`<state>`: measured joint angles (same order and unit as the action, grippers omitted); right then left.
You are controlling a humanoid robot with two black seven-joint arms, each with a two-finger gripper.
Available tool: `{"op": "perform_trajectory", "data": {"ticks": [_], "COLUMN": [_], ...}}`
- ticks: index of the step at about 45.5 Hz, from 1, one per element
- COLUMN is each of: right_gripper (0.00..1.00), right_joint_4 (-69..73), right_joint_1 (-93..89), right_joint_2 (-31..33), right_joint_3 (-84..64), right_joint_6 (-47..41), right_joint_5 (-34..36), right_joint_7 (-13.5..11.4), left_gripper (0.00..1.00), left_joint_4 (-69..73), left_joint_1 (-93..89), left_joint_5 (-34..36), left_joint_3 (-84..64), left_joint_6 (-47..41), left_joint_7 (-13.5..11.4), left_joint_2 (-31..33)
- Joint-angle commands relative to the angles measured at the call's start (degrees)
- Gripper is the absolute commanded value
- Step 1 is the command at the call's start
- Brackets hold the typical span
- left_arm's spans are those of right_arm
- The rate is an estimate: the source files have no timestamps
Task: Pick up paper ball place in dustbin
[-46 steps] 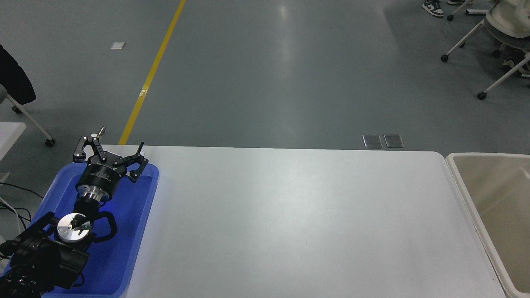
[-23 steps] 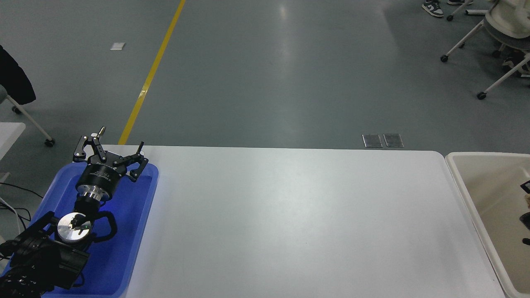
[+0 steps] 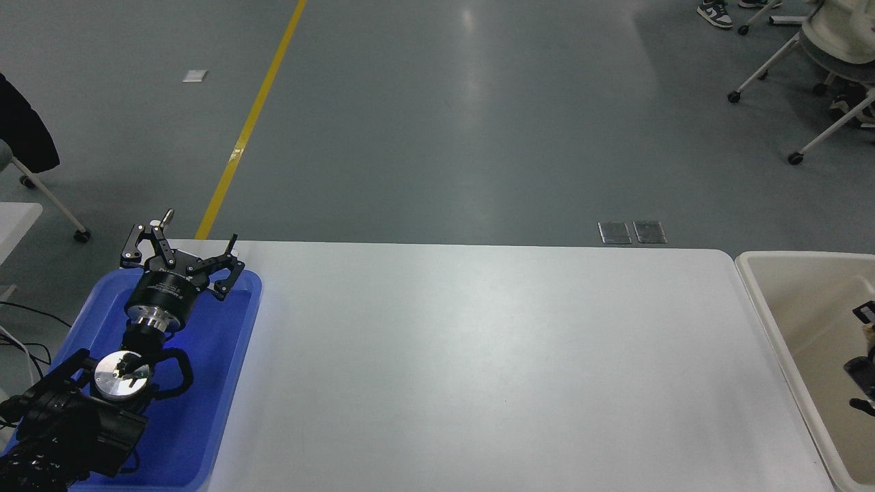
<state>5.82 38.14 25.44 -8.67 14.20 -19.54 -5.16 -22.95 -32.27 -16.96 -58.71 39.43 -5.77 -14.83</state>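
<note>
The dustbin is the cream tub at the table's right end, cut off by the picture's edge. Only black parts of my right gripper poke in from the right edge, over the inside of the dustbin. A small tan patch shows between those parts; I cannot tell whether it is the paper ball. No paper ball shows anywhere else. My left gripper is parked at the lower left, open and empty, over the far end of the blue tray.
The white table runs from the blue tray to the dustbin. Behind it is grey floor with a yellow line. Wheeled chairs stand at the far right, and another chair at the far left.
My right gripper was out of view at first. It has come in from the right edge over the dustbin and now reaches a little further left. The left arm has not moved.
</note>
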Motion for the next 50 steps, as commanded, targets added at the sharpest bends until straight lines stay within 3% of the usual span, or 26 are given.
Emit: {"op": "perform_trajectory", "data": {"ticks": [1, 14, 19, 39, 44, 50], "right_gripper": [1.00, 1.00, 1.00, 1.00, 1.00, 1.00], "right_joint_4": [0.5, 2.2, 4.1, 22.6, 26.2, 29.4], "right_joint_1": [-0.3, 0.4, 2.5, 4.9, 4.6, 2.7], "right_joint_2": [-0.2, 0.8, 0.6, 1.3, 1.4, 1.6], "right_joint_3": [2.7, 12.8, 17.2, 47.2, 52.4, 59.3], "right_joint_6": [-0.6, -0.7, -0.3, -0.5, -0.5, -0.8], "right_joint_5": [0.3, 0.3, 0.3, -0.6, -0.8, -0.8], "right_joint_7": [0.0, 0.3, 2.2, 3.9, 6.8, 13.6], "left_gripper": [1.00, 1.00, 1.00, 1.00, 1.00, 1.00], "left_joint_4": [0.0, 0.0, 0.0, 0.0, 0.0, 0.0], "left_joint_1": [0.0, 0.0, 0.0, 0.0, 0.0, 0.0], "left_joint_5": [0.0, 0.0, 0.0, 0.0, 0.0, 0.0], "left_joint_3": [0.0, 0.0, 0.0, 0.0, 0.0, 0.0], "left_joint_6": [-0.1, 0.0, 0.0, -0.1, -0.1, 0.0], "left_joint_7": [0.1, 0.1, 0.0, 0.0, 0.0, 0.0], "left_joint_2": [0.0, 0.0, 0.1, 0.1, 0.0, 0.1]}}
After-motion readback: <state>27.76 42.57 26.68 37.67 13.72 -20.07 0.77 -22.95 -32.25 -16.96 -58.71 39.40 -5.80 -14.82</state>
